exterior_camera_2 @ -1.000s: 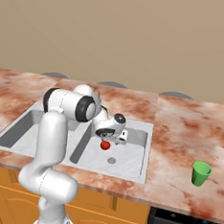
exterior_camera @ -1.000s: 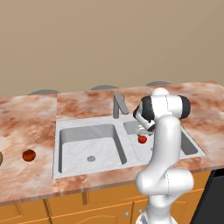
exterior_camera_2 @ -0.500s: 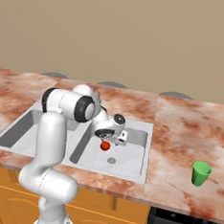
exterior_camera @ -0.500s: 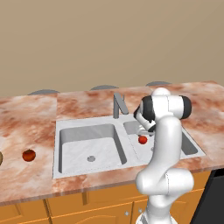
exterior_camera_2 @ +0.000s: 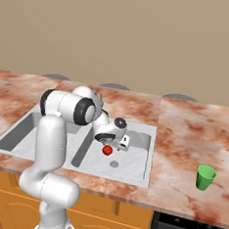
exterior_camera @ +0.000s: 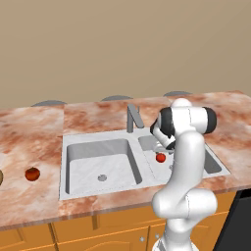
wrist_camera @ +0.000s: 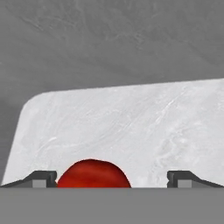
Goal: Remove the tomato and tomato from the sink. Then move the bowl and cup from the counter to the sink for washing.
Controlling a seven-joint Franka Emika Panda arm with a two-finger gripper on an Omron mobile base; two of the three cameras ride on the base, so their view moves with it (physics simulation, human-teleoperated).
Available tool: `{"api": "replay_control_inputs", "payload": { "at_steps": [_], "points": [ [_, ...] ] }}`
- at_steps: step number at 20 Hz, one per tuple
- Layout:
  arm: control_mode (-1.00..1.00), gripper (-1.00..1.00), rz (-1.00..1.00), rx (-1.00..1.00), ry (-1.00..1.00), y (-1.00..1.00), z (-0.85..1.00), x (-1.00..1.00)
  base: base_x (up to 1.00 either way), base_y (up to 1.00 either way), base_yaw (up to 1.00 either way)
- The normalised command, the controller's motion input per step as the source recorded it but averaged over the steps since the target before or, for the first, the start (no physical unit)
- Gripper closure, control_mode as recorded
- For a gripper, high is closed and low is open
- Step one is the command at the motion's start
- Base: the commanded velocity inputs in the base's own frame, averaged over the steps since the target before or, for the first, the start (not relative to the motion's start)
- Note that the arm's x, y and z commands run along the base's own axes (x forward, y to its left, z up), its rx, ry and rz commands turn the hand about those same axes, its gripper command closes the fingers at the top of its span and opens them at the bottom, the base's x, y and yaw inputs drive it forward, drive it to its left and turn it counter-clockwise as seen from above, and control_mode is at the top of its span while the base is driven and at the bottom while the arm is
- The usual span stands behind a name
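The pincer [wrist_camera: 112, 177] reaches down into the right basin of the sink [exterior_camera: 88, 142], its two fingertips [wrist_camera: 41, 178] spread wide with the brighter red tomato [wrist_camera: 93, 173] sitting between them, closer to the left tip and not clamped — the pale basin floor shows on the other side of it. From the left base view this tomato [exterior_camera: 160, 157] lies in the right basin just below the hand, and from the right base view it [exterior_camera_2: 107, 149] sits just beyond the round drain [exterior_camera_2: 114, 163]. The grey faucet [exterior_camera: 133, 117] stands at the far rim, between the two basins; the left basin holds nothing but its drain. The other tomato [exterior_camera: 32, 173], darker orange-red, rests on the marbled bench [exterior_camera: 29, 142] left of the sink, well apart from it. The green cup [exterior_camera_2: 206, 177] stands upright on the bench to the right of the sink, near the front edge. At the far left edge of the left base view a tan sliver pokes in — too little to tell what it is.
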Motion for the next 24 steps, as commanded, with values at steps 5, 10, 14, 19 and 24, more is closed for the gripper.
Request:
{"api": "replay_control_inputs", "payload": {
  "at_steps": [5, 10, 14, 19, 24],
  "points": [
    [-1.0, -1.0, -0.03, 0.0, 0.0, 0.01, 0.07, -0.08, 0.0, 0.0, 0.0],
    [-1.0, -1.0, -0.02, 0.0, 0.0, 0.0, 0.14, -0.12, 0.0, 0.0, 0.0],
    [-1.0, -1.0, -0.04, 0.0, 0.0, 0.0, 0.15, -0.18, 0.0, 0.0, 0.0],
    [-1.0, -1.0, -0.07, 0.0, 0.0, 0.02, 0.1, -0.22, 0.0, 0.0, 0.0],
    [-1.0, -1.0, -0.06, 0.0, 0.0, 0.1, 0.03, -0.06, 0.0, 0.0, 0.0]
  ]
}}
